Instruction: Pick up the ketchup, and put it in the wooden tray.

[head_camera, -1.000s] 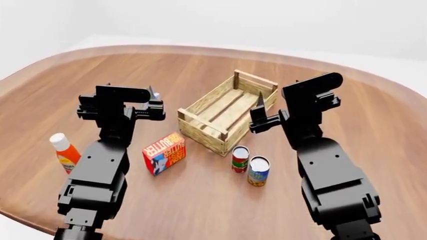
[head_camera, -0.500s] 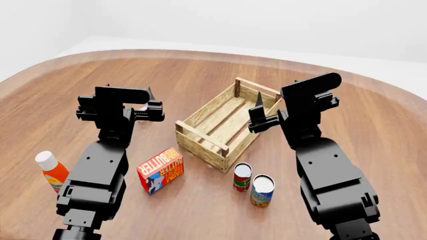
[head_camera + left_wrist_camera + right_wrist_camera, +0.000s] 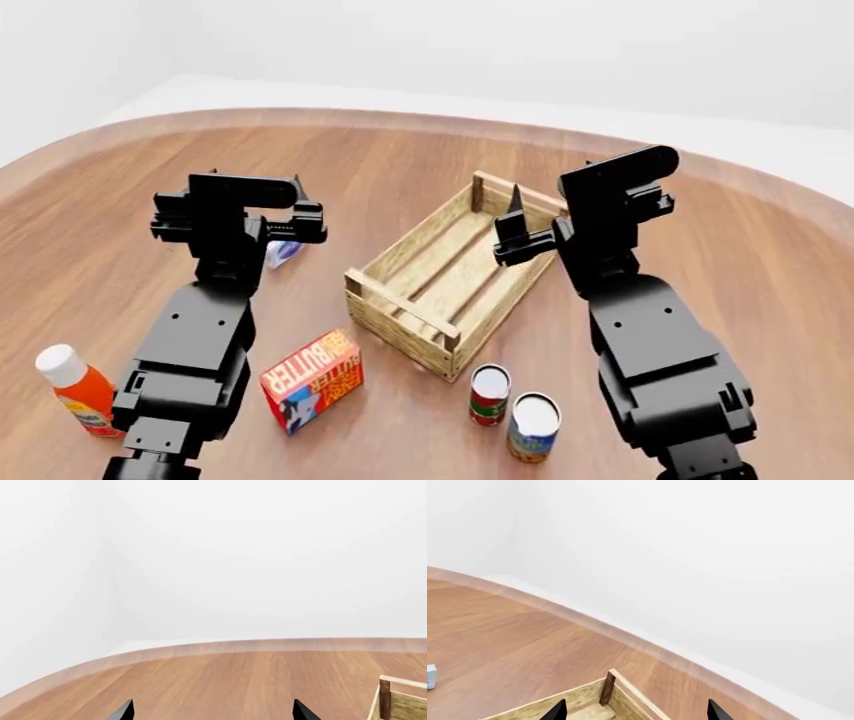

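Note:
The ketchup [image 3: 76,392], an orange-red bottle with a white cap, stands upright at the near left of the table, beside my left forearm. The wooden tray [image 3: 398,322] sits mid-table between both arms; one corner shows in the left wrist view [image 3: 399,704] and a corner post in the right wrist view [image 3: 606,687]. My left gripper [image 3: 294,190] [image 3: 213,712] hovers open over bare table, far beyond the ketchup and left of the tray. Over the tray's far right side hangs my right gripper [image 3: 515,205] [image 3: 636,711], open and holding nothing.
A red-and-yellow butter box [image 3: 311,380] lies in front of the tray. Two small cans [image 3: 490,395] [image 3: 534,427] stand to its right, near my right forearm. A small white-and-blue item [image 3: 280,252] lies under my left gripper. The round table's edge [image 3: 400,112] curves behind.
In the head view the table's things have slid down toward me; the ketchup went to the lower left corner. Both arms hold the same pose, grippers still open.

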